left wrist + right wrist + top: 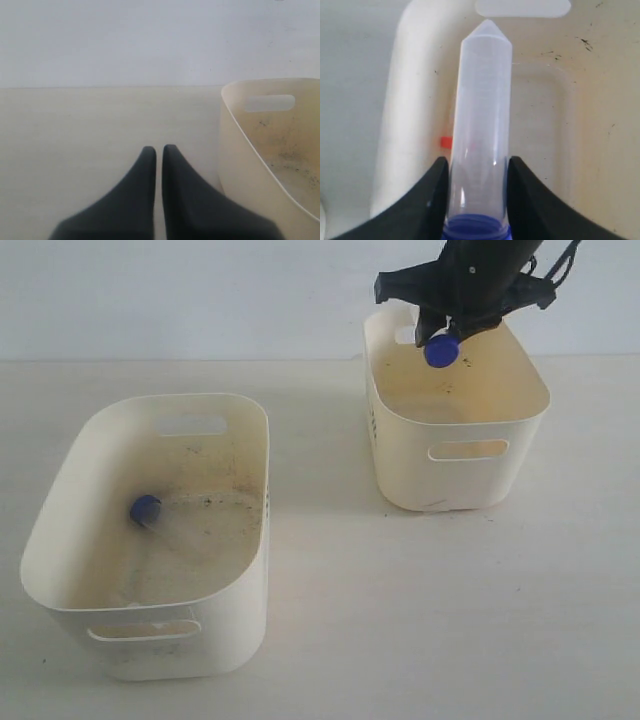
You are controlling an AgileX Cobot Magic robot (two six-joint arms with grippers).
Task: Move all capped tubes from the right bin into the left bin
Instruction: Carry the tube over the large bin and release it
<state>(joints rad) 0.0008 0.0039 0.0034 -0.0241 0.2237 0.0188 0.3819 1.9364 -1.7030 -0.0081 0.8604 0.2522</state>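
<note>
My right gripper point(440, 335) is shut on a clear capped tube point(485, 100) just above its dark blue cap point(441, 350). It holds the tube over the back of the right bin point(460, 465), about level with the rim. In the right wrist view the tube's pointed end faces the right bin's point(410, 100) inner wall, and a small orange-red bit point(446, 142) shows behind it, mostly hidden. Another blue-capped tube point(145, 508) lies on the speckled floor of the left bin point(250, 570). My left gripper point(159, 148) is shut and empty, well above the table beside the left bin point(240, 165).
Both bins stand on a pale tabletop point(400, 620) with a plain wall point(200, 290) behind. A wide strip of bare table separates the bins. The left arm does not show in the exterior view.
</note>
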